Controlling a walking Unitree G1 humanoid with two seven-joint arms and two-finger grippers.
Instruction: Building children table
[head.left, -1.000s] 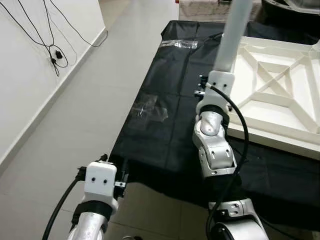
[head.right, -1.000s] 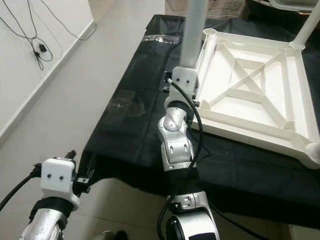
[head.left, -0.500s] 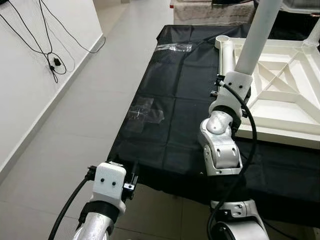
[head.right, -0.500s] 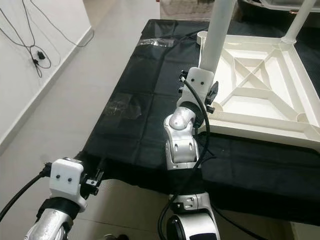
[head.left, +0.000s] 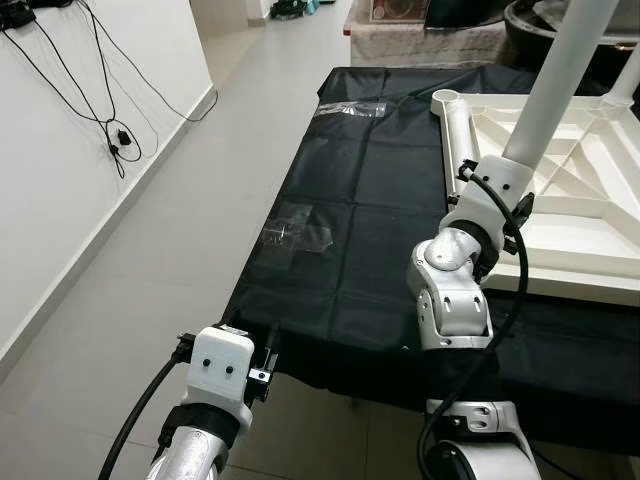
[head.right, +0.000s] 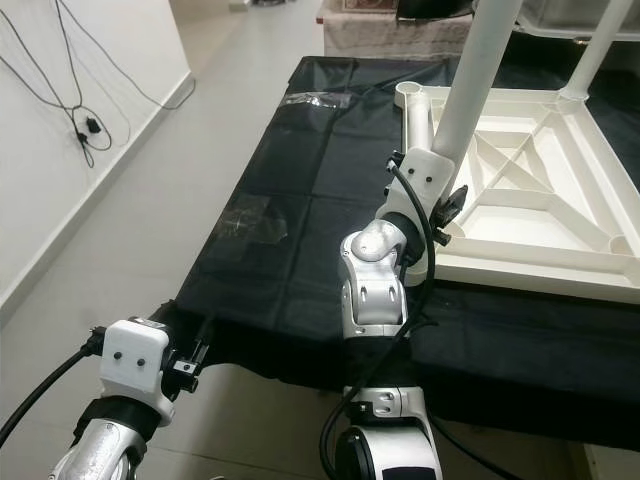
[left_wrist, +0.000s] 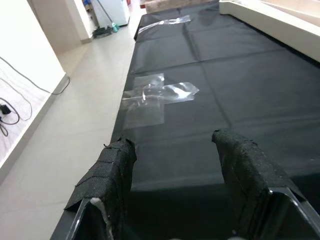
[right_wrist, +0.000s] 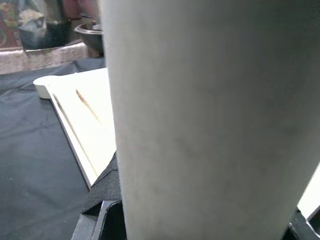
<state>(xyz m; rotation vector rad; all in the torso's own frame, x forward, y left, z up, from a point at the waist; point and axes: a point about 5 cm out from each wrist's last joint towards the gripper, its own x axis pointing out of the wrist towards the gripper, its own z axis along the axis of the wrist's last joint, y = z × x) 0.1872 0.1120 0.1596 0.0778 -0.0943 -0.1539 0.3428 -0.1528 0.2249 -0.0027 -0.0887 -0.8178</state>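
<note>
Table leg (head.right: 478, 75) clamped in right gripper (head.right: 440, 205) over tabletop (head.right: 520, 215) near edge (inverted); left gripper (left_wrist: 172, 165) agape at sheet (head.left: 370, 230) edge.

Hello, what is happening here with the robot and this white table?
The right gripper holds a white table leg upright beside the upside-down white tabletop, which lies on a black cloth. One leg already stands at the far corner. The left gripper hangs open at the cloth's near edge.
</note>
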